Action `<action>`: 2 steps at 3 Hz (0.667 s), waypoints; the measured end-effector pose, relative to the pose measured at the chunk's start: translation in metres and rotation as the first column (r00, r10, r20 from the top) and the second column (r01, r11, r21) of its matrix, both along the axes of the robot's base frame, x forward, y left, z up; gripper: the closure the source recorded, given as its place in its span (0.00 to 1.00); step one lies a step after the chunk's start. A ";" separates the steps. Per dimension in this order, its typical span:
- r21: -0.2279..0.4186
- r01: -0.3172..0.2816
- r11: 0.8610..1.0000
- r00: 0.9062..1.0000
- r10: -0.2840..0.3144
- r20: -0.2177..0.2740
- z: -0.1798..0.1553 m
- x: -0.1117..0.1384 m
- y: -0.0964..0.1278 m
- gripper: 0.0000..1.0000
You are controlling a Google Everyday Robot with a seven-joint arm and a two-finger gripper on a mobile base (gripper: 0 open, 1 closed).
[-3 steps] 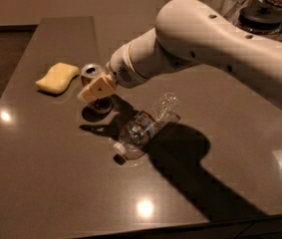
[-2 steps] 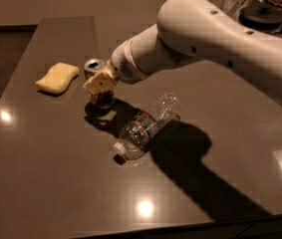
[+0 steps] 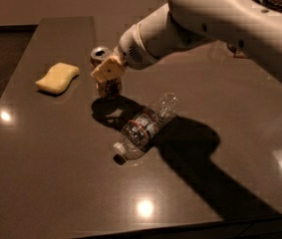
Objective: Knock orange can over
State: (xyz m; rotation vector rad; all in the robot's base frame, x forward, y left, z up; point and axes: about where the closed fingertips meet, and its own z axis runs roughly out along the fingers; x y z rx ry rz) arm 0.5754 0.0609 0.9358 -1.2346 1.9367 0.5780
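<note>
Near the far edge of the surface point(image 3: 56, 183), our hand point(image 3: 108, 71) holds the can point(image 3: 100, 54) up; pushed low, it may slide.

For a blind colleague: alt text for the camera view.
The gripper is at the orange can on a dark table, white arm reaching in from the right. A yellow sponge lies left of it; a clear bottle lies on its side in front.

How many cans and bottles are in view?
2. The orange can is held off the table near the sponge, partly behind the gripper; the clear bottle lies on its side nearer the camera. The arm could hide more.
</note>
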 end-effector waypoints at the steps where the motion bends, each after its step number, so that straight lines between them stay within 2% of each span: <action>1: -0.076 -0.039 0.996 0.999 0.036 -0.036 0.007 0.003 -0.015 1.00; 2: -0.227 -0.133 0.965 0.988 0.112 -0.102 0.006 -0.001 -0.029 1.00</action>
